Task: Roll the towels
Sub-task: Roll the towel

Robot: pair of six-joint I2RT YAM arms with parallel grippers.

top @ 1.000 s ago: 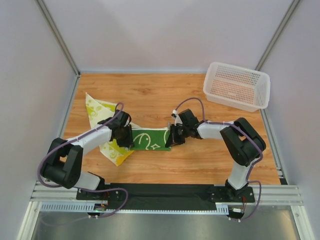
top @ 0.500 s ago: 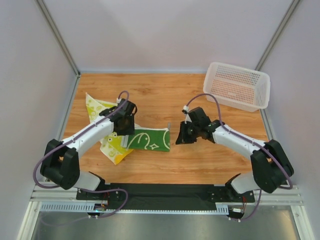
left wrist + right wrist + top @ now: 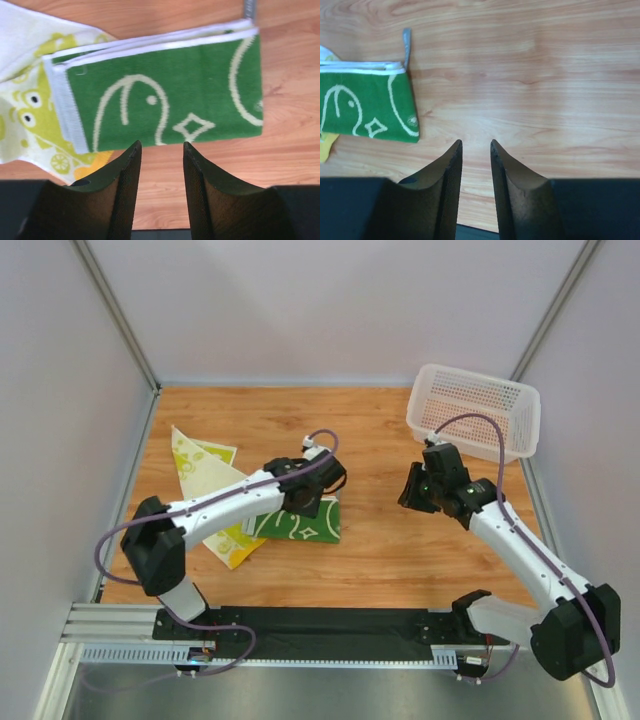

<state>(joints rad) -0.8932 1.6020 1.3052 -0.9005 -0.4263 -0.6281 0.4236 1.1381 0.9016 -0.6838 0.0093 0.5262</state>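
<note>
Green towel lies folded, long axis left-right — left end effector, right end effector both parted.

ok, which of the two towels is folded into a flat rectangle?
The dark green cloth with white line drawings: layered edges, neat rectangle. The cream-yellow cloth with lime-green blobs lies loose and spread, partly under it.

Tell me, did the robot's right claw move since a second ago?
Yes. The right gripper backed off the folded dark green towel with white drawings, going rightward toward the white perforated plastic basket.
</note>
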